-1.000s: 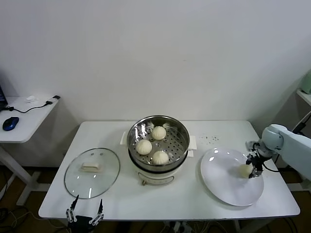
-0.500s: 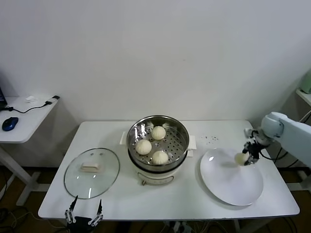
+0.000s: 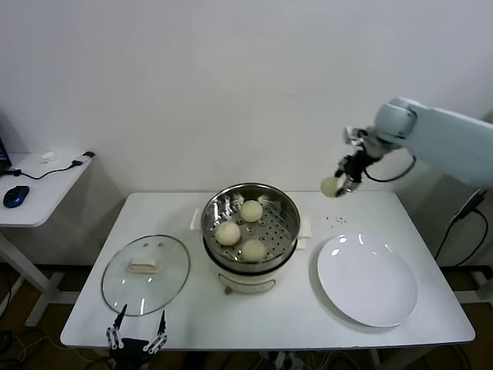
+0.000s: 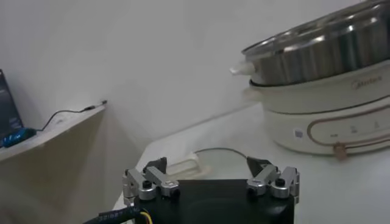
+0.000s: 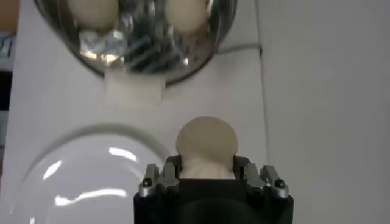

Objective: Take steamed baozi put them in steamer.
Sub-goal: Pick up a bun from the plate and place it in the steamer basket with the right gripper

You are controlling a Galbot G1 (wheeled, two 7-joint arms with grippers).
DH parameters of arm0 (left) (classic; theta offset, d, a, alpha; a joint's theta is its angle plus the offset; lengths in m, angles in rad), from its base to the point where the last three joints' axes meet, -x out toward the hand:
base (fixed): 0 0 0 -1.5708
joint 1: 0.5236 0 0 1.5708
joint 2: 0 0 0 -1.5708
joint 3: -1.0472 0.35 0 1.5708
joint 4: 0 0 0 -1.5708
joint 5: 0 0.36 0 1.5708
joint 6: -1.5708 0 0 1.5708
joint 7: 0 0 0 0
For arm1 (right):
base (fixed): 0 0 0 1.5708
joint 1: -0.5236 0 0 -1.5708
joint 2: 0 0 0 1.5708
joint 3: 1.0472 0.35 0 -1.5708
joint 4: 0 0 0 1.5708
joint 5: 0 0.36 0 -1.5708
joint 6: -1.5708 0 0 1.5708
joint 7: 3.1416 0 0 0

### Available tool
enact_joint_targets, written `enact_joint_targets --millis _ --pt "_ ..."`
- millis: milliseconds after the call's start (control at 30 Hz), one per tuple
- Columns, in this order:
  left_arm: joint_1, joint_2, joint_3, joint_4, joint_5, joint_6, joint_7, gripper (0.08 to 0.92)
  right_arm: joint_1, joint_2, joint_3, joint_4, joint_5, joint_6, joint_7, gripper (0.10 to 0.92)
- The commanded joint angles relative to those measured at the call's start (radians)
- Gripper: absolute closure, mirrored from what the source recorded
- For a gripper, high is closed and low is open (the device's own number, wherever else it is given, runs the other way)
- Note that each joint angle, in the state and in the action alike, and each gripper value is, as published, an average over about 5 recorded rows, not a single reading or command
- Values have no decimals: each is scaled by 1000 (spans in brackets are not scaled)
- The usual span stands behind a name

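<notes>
A glass lid [image 3: 145, 274] lies on the white table [image 3: 300, 308] left of a bare white plate [image 3: 367, 279].

Steamer [image 3: 251, 223]: polished, mirror-bright steel pot and perforated tray on a smooth cream plastic base. Baozi [image 3: 330, 186]: matt, smooth dough, held by the right gripper [image 3: 345, 182]. Plate [image 3: 367, 279]: glossy white. Lid [image 3: 146, 274]: clear glass, cream handle. Table [image 3: 192, 316]: smooth matt white.

The steamer [image 3: 250, 228] holds 3 baozi [image 3: 228, 233], and its right side has room for more.
</notes>
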Motion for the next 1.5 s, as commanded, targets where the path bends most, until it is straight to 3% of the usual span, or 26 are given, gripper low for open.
enact_joint_targets --millis 33,600,1200,1300,1500 --pt "-9 -8 11 -16 -4 6 1 177 182 297 -173 43 312 -70 67 457" --pt "-39 -16 0 -16 -20 22 8 177 20 365 -300 97 282 -125 171 457" --pt "-62 -9 -8 18 -38 29 9 177 -80 377 -296 39 221 -124 178 451" --pt "-63 -8 -8 19 -39 30 9 177 -82 376 -289 35 216 -123 177 413" --pt "-64 -8 -7 16 -36 32 9 177 -65 357 -267 39 217 -117 161 255"
